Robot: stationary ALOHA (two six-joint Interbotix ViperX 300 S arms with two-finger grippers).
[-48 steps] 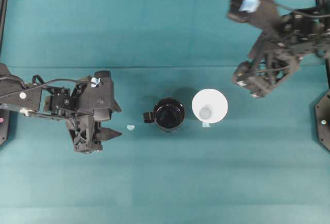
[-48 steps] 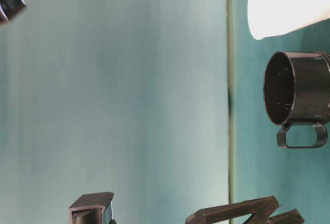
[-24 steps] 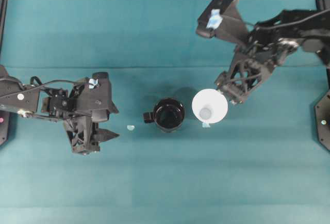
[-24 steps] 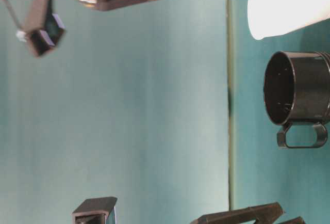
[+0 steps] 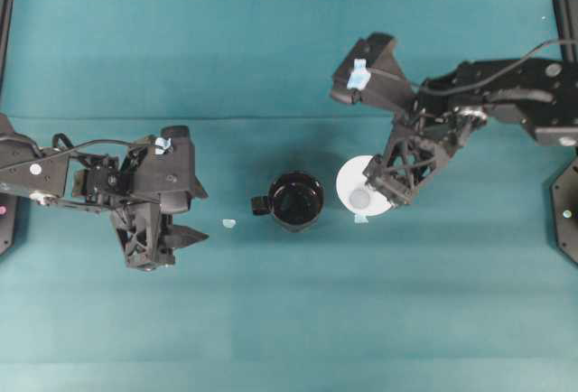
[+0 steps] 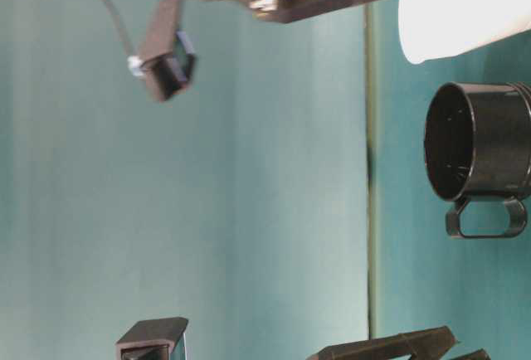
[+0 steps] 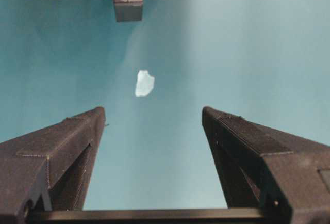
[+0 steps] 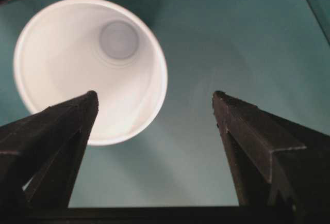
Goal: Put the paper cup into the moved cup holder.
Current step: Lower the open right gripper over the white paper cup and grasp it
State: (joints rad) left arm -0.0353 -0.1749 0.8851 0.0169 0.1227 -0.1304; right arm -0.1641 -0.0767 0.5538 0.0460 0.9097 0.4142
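Note:
The white paper cup (image 5: 358, 191) stands upright on the teal table, right beside the black cup holder (image 5: 296, 200), whose handle points left. My right gripper (image 5: 384, 189) hangs open over the cup's right side. In the right wrist view the cup (image 8: 90, 69) lies ahead and to the left, its rim passing under the left finger (image 8: 56, 131), and nothing is held between the jaws (image 8: 154, 97). My left gripper (image 5: 204, 217) stands open well left of the holder, facing its handle (image 7: 128, 7), with nothing between its fingers (image 7: 153, 113). From table level both cup (image 6: 465, 7) and holder (image 6: 477, 144) show.
A small pale scrap (image 5: 229, 223) lies on the table between my left gripper and the holder, and also shows in the left wrist view (image 7: 145, 83). A bluish bit (image 5: 361, 219) sits at the cup's near edge. Dark frame posts (image 5: 4, 13) stand at the table's sides.
My right arm has swung from the back right corner down and left until its open gripper is over the paper cup. The left arm, cup and holder have stayed put.

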